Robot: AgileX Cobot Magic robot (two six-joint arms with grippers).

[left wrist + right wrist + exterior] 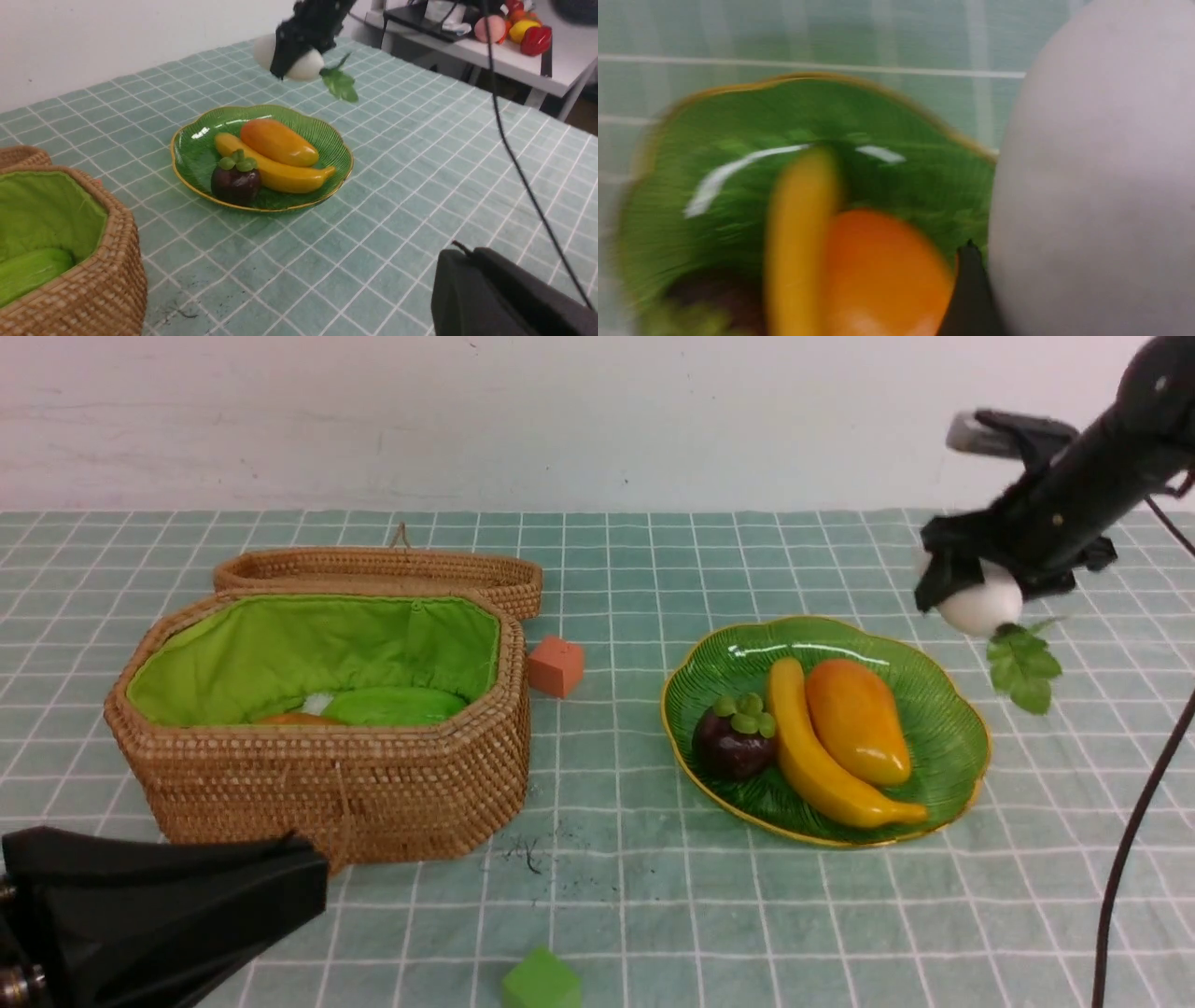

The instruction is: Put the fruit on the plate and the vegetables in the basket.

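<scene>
Up at the far right of the front view, the right pincer [971,586] is hanging above the surface [653,896] with its jaws spread around the white radish [982,604], gripping it in the air, the green leaves [1024,665] drooping below it. Just below and to the left of this pincer, the plate [952,737] is carrying the mango [857,719], the banana [822,756] and the mangosteen [735,742]. Well off to the left of it, the basket [327,784] is standing with its lid [383,569] thrown back, a green gourd [392,707] and an orange piece lying inside; an orange-red cube [556,665] is sitting just beside the basket, and a green cube [541,982] is lying near the front edge. The left pincer [159,915] is hanging high above the surface at the near left, fully closed and holding nothing. Seen from the left wrist, the right pincer [299,51] is holding the radish [306,65] beyond the far rim of the plate [196,154], with the basket [103,289] close by and the left pincer's dark body [495,298] in the near corner. Seen from the right wrist, the radish [1092,186] is filling the frame right against the pincer, with the blurred plate [714,140], banana [798,224] and mango [882,275] beneath.
</scene>
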